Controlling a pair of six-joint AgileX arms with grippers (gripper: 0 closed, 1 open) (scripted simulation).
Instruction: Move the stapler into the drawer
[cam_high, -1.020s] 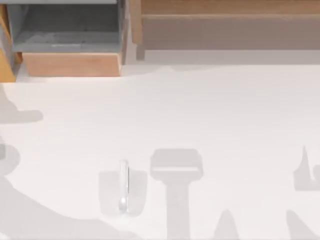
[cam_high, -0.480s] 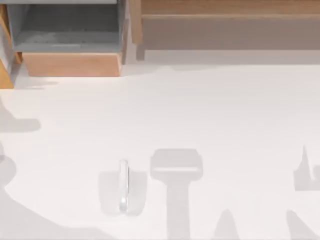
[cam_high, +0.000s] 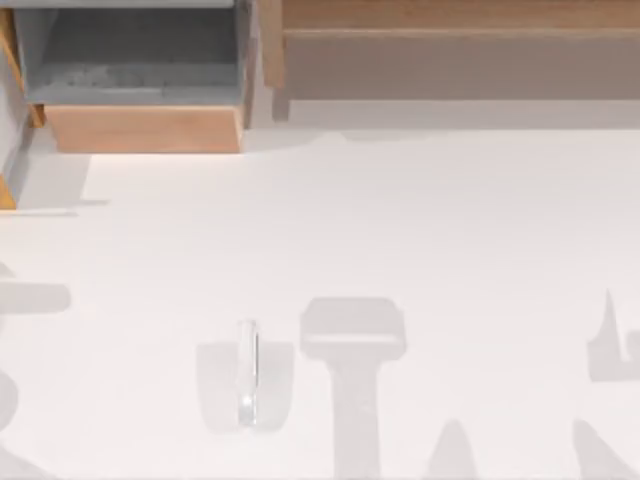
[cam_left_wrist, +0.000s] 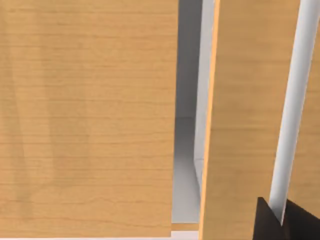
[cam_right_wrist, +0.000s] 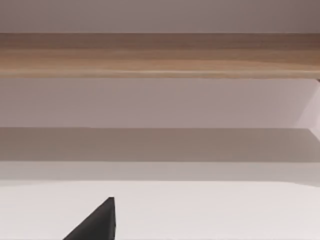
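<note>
— Left hand: where's it working? I see dark fingertips hard up against wooden panels near the far-left corner, open or closed I cannot tell.

— And the stapler?
— Lying alone by the surface's near edge, left of middle, long axis pointing from near edge to far edge. Drawer sits open at the far-left corner, well apart.

— Right hand?
— One dark fingertip, facing the long wooden unit; state unclear. Nothing lies between stapler and drawer.
</note>
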